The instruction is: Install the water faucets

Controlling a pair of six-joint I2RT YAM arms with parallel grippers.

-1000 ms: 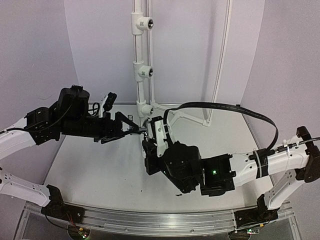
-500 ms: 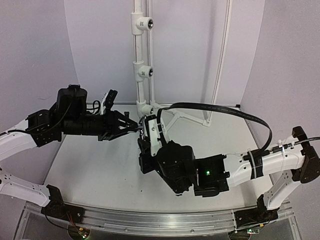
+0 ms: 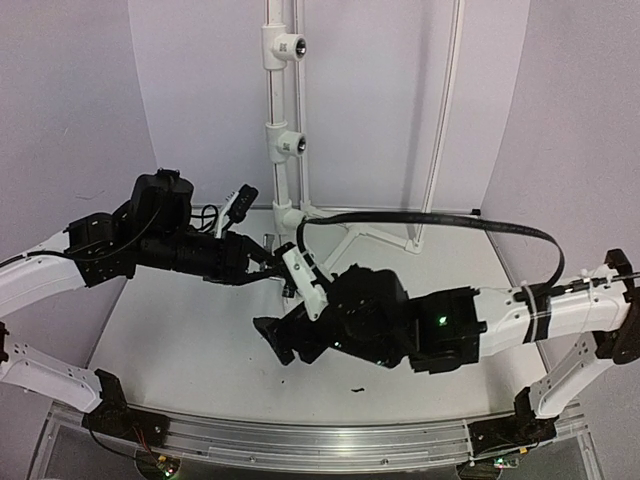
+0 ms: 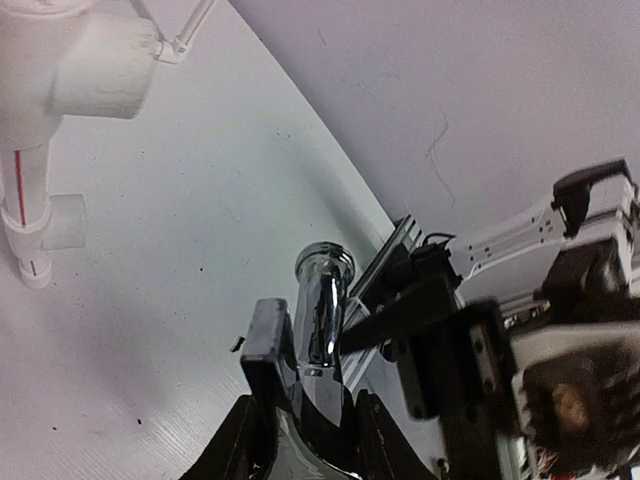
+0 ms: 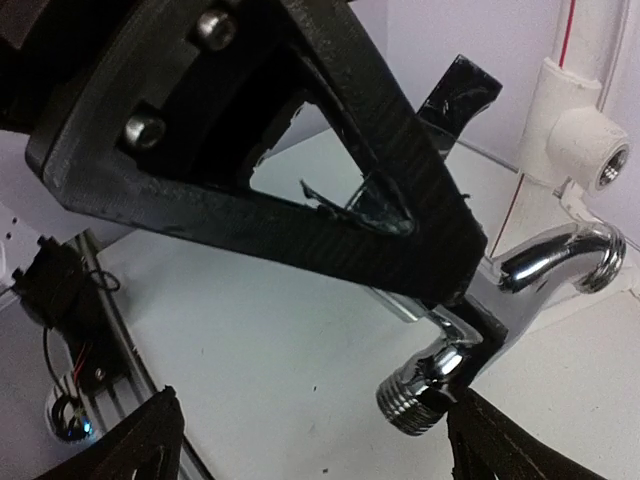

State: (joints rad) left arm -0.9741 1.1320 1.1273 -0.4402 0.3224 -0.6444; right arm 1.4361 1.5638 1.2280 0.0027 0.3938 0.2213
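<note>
Two tools meet above the bench. The left tool is closed on the chrome water faucet, its body clamped between both fingers, with the spout and threaded stub projecting past the fingertips. The right tool, close beside the left one, stands wide open and grips nothing. A white pipe stand rises beyond the left tool.

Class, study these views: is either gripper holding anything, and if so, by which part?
The left gripper holds the chrome faucet by its middle body, spout and threaded stub sticking out. The right gripper holds nothing; its jaws are open.
</note>
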